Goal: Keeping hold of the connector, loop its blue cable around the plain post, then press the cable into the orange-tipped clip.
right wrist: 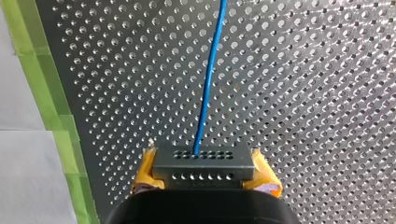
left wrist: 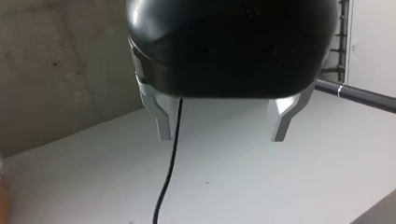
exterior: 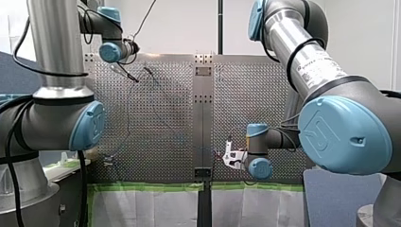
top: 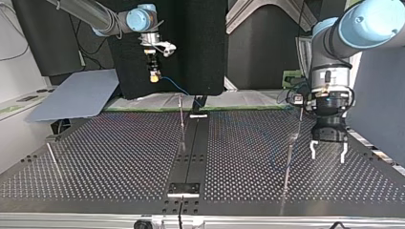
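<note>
Gripping connector [right wrist: 203,162] between yellow pads [right wrist: 145,171], my right gripper [top: 154,71] hangs raised over perforated table [top: 95,157], near green tape [right wrist: 46,93] edge. Blue cable [right wrist: 209,79] runs ahead from connector, over table. My left gripper [left wrist: 222,128]: fingers spread wide, just beside thin post [top: 288,164].

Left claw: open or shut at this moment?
Open. In the left wrist view, the left claw has its two metal fingers standing wide apart, gripping nothing.

front: high, across table [exterior: 161,123] | top: low, opposite side | right wrist: close over table | shared: table
</note>
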You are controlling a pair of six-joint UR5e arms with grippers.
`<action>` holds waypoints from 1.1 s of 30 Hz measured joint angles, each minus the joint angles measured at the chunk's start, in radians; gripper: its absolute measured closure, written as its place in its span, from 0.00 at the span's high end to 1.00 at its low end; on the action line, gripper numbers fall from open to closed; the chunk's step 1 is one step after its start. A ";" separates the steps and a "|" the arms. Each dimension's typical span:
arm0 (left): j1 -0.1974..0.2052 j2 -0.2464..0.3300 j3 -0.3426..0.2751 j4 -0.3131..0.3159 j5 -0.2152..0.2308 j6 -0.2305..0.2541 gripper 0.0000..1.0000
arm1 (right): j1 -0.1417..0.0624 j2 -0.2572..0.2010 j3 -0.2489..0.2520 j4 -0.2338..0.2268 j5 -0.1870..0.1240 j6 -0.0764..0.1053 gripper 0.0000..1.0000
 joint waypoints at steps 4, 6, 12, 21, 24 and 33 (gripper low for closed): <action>-0.017 -0.011 0.034 -0.034 -0.034 0.034 0.98 | 0.001 0.000 -0.008 0.015 0.000 -0.003 0.00; -0.025 -0.020 0.052 -0.052 -0.052 0.052 0.98 | 0.001 0.000 -0.009 0.020 0.000 -0.004 0.00; -0.054 -0.061 0.108 -0.108 -0.108 0.108 0.98 | 0.001 -0.001 -0.010 0.031 0.001 -0.011 0.00; -0.090 -0.081 0.200 -0.199 -0.200 0.200 0.98 | 0.001 -0.002 -0.011 0.041 0.001 -0.017 0.00; -0.103 -0.086 0.231 -0.230 -0.231 0.231 0.98 | 0.001 -0.002 -0.010 0.042 0.001 -0.017 0.00; -0.140 -0.130 0.301 -0.320 -0.320 0.320 0.98 | 0.003 -0.002 -0.010 0.048 0.002 -0.018 0.00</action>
